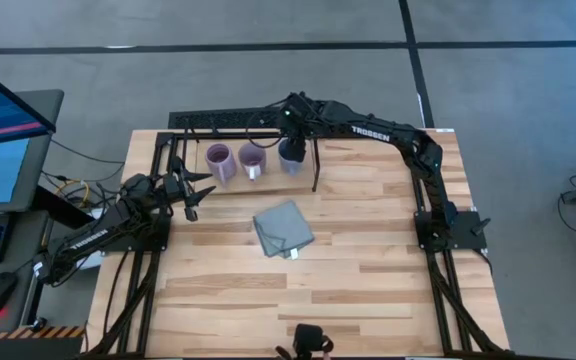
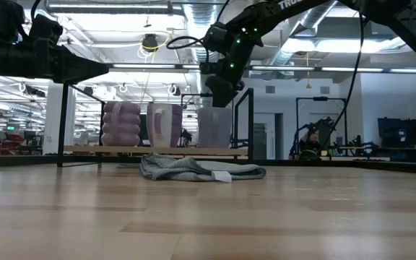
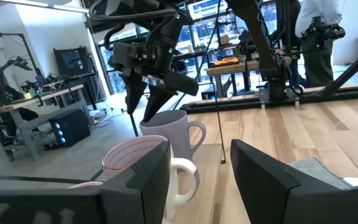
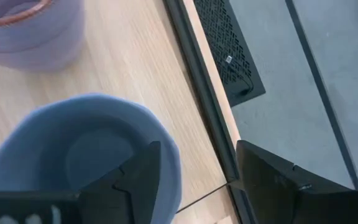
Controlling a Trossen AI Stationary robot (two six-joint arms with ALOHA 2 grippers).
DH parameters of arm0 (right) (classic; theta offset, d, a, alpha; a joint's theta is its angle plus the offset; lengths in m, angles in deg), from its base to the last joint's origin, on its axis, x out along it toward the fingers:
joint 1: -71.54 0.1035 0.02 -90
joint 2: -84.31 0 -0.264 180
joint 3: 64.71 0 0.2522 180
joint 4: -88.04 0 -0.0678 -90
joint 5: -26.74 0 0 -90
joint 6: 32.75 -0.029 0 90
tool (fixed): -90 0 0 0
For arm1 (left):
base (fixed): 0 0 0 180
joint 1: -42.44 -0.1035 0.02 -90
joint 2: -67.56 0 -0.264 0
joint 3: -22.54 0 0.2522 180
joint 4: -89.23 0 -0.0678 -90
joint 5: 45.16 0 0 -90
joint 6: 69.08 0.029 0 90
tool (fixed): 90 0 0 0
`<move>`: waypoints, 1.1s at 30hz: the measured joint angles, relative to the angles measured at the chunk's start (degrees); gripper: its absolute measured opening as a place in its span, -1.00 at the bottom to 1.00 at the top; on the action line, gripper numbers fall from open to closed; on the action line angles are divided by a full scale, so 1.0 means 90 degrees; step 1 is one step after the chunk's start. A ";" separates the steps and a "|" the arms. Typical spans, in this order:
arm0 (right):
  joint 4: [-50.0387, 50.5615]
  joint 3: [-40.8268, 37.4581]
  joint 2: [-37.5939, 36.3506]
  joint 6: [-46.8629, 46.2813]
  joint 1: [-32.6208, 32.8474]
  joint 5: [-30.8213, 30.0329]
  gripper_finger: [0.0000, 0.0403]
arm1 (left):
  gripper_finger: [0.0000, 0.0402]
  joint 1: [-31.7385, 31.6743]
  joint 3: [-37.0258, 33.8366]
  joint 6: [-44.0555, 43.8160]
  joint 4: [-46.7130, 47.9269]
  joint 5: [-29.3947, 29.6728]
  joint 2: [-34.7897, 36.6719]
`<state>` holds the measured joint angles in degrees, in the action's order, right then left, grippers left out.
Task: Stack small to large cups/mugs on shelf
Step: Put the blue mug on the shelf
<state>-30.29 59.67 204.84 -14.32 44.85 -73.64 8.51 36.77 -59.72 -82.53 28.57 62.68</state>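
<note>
The blue-grey mug [image 1: 290, 157] stands upright on the shelf [image 1: 268, 185], mouth up; the right tool [image 1: 292, 143] straddles its rim, jaws wide. The left tool [image 1: 190, 192] waits at nine o'clock, jaws wide.

"TROSSEN" on right arm [image 1: 373, 131], seemingly also left arm [image 1: 88, 238]

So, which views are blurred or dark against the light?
Right wrist view: the blue-grey mug close to the lens is soft. Low view: bright ceiling lamps leave the right pincer a dark outline. High view: evenly lit, sharp.
</note>
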 joint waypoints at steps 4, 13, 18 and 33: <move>0.0001 -0.0001 0.0000 0.0000 0.0026 0.0008 0.14 | -0.19 0.0000 0.0000 0.0000 0.0000 0.0000 0.0000; 0.0601 0.0146 0.0000 0.0000 0.0191 0.0047 0.14 | -0.19 0.0000 0.0000 0.0000 0.0000 0.0002 0.0000; 0.0661 0.0473 -0.0005 -0.0146 0.0228 0.0060 0.14 | -0.19 0.0000 0.0000 0.0002 0.0000 0.0002 0.0000; 0.1480 0.0903 0.0077 -0.0244 0.0250 0.1008 0.14 | -0.19 0.0000 0.0000 -0.0039 -0.0005 0.0000 0.0000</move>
<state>-16.97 67.80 205.54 -16.51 47.09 -64.57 8.51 36.77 -60.06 -82.58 28.57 62.68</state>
